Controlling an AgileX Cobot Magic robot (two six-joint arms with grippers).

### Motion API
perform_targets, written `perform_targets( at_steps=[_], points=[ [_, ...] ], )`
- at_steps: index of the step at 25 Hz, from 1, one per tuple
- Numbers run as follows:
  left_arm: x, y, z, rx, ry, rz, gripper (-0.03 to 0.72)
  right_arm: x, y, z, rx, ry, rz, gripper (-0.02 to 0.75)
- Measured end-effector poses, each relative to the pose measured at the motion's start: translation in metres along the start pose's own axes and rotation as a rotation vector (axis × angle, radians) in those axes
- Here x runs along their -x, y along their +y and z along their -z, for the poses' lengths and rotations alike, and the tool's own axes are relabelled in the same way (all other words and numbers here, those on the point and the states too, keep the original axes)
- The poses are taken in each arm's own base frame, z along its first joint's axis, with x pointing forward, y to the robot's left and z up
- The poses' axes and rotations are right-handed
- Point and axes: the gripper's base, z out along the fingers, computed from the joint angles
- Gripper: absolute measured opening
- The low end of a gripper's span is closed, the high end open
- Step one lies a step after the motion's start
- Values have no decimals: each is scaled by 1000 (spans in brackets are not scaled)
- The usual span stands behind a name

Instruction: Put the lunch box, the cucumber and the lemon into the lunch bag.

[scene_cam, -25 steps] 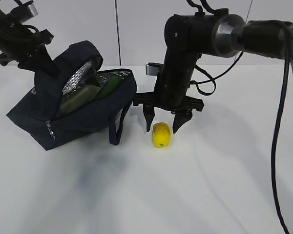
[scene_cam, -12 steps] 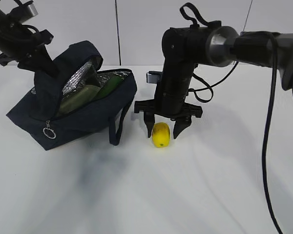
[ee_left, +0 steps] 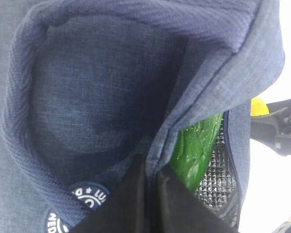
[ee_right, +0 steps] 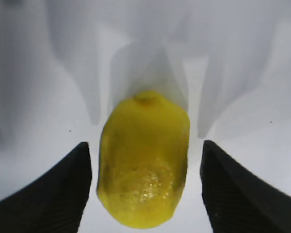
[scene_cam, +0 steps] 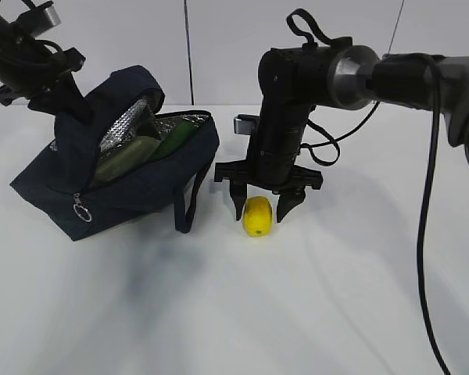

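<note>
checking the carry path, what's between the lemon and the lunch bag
Only the lunch bag's own dark strap hanging onto the white table, plus the near finger of the open right gripper straddling the lemon; the exterior view shows this.

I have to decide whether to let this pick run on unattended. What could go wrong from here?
1. The lemon is rounded and lies loose on the table between the right gripper's open jaws; an uneven close might roll it away.
2. The lunch bag opening, pinched by the left gripper, looks crowded by the cucumber, so the lemon may catch.
</note>
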Motion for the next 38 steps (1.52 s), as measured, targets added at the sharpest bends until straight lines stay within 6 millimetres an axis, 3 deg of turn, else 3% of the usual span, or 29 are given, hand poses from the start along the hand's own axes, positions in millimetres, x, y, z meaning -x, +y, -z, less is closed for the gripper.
perform_targets(
  at_steps=[10, 18, 24, 30, 38],
  points=[
    [0, 0, 0, 0, -1, 0, -10, -1, -1, -5, -5, 15, -2, 517],
    [0, 0, 0, 0, -1, 0, -10, -1, -1, -5, -6, 17, -2, 357],
    [0, 0, 0, 0, -1, 0, -10, -1, 1, -1, 2, 28, 0, 330],
    [0, 0, 0, 1, -2, 0, -10, 10, 14, 27, 73, -42, 35, 330],
    [0, 0, 0, 1, -4, 0, -10, 23, 41, 83, 281, -177, 96, 330]
  ],
)
